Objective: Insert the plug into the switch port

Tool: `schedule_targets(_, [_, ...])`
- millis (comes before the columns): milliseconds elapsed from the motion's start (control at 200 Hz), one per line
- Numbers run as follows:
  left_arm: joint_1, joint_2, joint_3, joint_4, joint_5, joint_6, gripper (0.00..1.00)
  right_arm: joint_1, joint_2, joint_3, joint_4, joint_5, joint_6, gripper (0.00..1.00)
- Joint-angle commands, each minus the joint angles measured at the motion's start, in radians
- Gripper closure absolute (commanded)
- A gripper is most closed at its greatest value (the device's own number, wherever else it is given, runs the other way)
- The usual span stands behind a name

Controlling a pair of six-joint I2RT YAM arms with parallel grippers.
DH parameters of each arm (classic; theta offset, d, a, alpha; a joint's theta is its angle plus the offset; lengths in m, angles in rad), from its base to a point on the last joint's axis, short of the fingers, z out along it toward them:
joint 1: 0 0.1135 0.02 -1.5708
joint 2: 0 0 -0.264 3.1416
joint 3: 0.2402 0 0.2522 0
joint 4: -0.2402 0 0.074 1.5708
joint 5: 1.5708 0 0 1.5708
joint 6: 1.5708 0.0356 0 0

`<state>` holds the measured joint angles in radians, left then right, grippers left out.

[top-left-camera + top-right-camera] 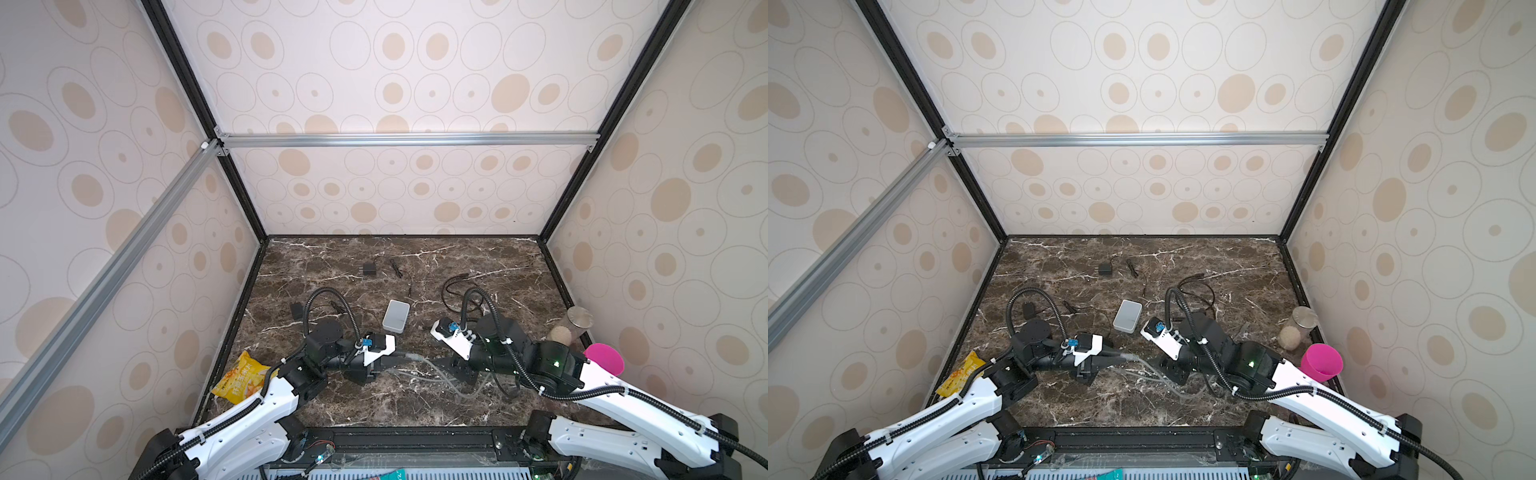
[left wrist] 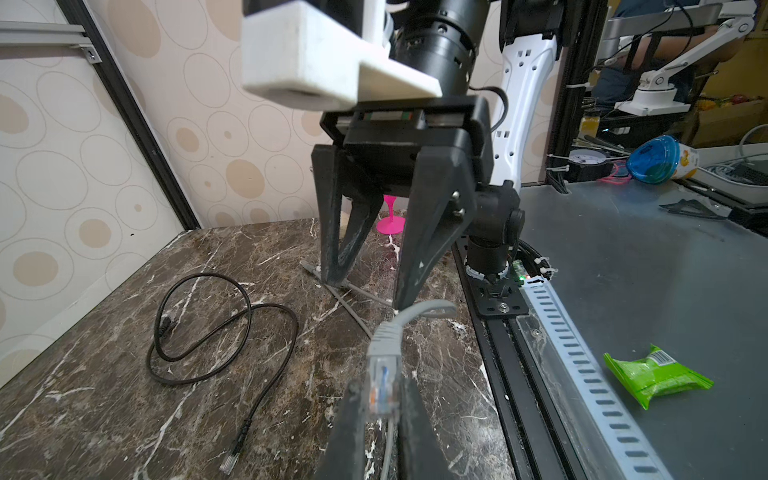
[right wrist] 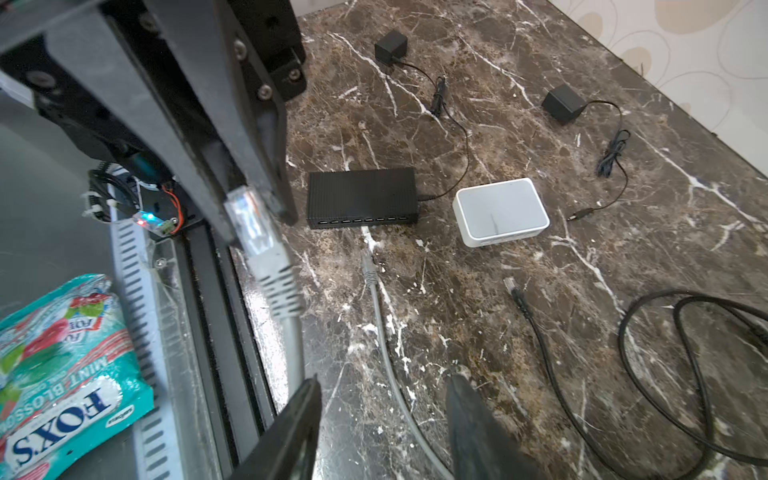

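Observation:
My left gripper (image 2: 380,390) is shut on the clear plug (image 2: 383,384) of a grey cable (image 2: 419,309). It holds the plug well above the marble table, low in the middle in both top views (image 1: 405,358) (image 1: 1121,355). In the right wrist view that plug (image 3: 249,220) sits left of the black switch (image 3: 361,195), whose row of ports faces the front edge. The switch is hidden under the left arm in both top views. My right gripper (image 3: 382,382) stands open over the grey cable (image 3: 386,353), close to the left gripper (image 1: 455,368).
A white box (image 1: 395,316) lies beside the switch. Two black adapters (image 3: 390,45) (image 3: 563,104) and a coiled black cable (image 2: 224,328) lie on the marble. A pink cup (image 1: 604,359), a jar (image 1: 575,322) and a yellow snack bag (image 1: 241,378) stand along the sides.

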<state>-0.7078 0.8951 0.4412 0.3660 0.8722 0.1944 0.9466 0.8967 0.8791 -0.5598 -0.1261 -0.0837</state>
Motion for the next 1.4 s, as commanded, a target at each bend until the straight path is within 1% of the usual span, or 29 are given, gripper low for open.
schedule_targets(0, [-0.004, 0.008, 0.023, 0.032, -0.004, 0.004, 1.0, -0.022, -0.004, -0.028, 0.014, -0.149, -0.017, 0.49])
schedule_targets(190, [-0.003, 0.011, 0.028, 0.025, 0.002, 0.01, 1.0, -0.029, 0.019, 0.017, 0.063, -0.275, -0.035, 0.51])
schedule_targets(370, [-0.003, 0.011, 0.03, 0.019, 0.015, 0.017, 1.0, -0.041, 0.047, 0.059, 0.048, -0.309, -0.068, 0.53])
schedule_targets(465, [-0.003, 0.011, 0.028, 0.015, 0.026, 0.024, 1.0, -0.048, 0.08, 0.075, 0.029, -0.294, -0.094, 0.56])
schedule_targets(550, [-0.004, 0.013, 0.031, 0.011, 0.038, 0.031, 1.0, -0.074, 0.097, 0.074, 0.049, -0.291, -0.106, 0.58])
schedule_targets(665, [-0.003, 0.027, 0.043, -0.002, 0.052, 0.04, 1.0, -0.105, 0.131, 0.091, 0.052, -0.334, -0.141, 0.61])
schedule_targets(765, [-0.004, 0.042, 0.056, -0.015, 0.066, 0.049, 1.0, -0.106, 0.158, 0.11, 0.026, -0.394, -0.195, 0.62])
schedule_targets(910, [-0.004, 0.046, 0.059, -0.024, 0.076, 0.057, 1.0, -0.105, 0.159, 0.103, 0.023, -0.459, -0.247, 0.63])
schedule_targets(1115, [-0.004, 0.046, 0.059, -0.025, 0.08, 0.058, 1.0, -0.106, 0.153, 0.072, 0.008, -0.447, -0.304, 0.64])
schedule_targets(1280, [-0.003, 0.052, 0.063, -0.03, 0.088, 0.063, 1.0, -0.106, 0.117, 0.011, 0.052, -0.397, -0.364, 0.65])
schedule_targets(1396, [-0.003, 0.057, 0.068, -0.034, 0.091, 0.065, 1.0, -0.105, 0.095, -0.011, 0.086, -0.362, -0.364, 0.66])
